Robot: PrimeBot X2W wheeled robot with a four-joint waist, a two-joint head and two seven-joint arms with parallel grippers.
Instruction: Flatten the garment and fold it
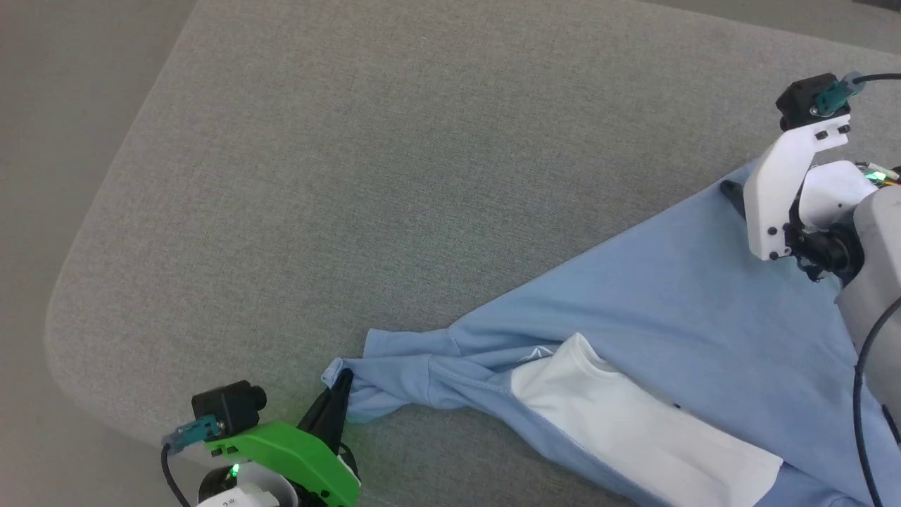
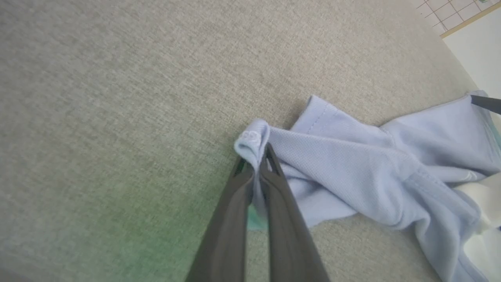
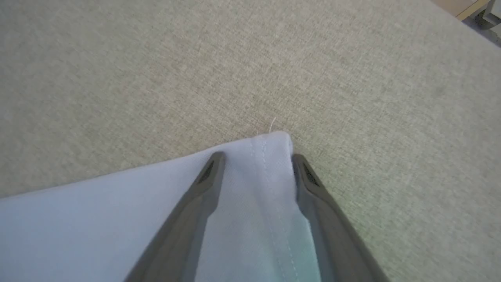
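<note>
- Shows a light-blue garment (image 1: 669, 317) lying on a grey fabric cushion (image 1: 352, 176), spread over the lower right of the head view.
- Has a white part (image 1: 633, 429) along the near edge, with a small white print (image 1: 533, 354) just beside it.
- Narrows toward the left into a twisted, bunched end resting on the cushion.
- Shows the left gripper (image 1: 343, 377), on a green mount (image 1: 288, 451), at the lower left, fingers pressed together and clamped on the tip of that bunched end.
- From the left wrist, shows a small fold of cloth poking up between the closed fingertips, with a hemmed cuff (image 2: 313, 113) just beside.
- Shows the right gripper (image 3: 256, 156), on a white mount (image 1: 774, 190), at the far right corner of the garment.
- From the right wrist, shows its fingers spread apart, straddling a stitched corner lying flat. One finger over the cloth, the other on the cushion just beside the edge.
</note>
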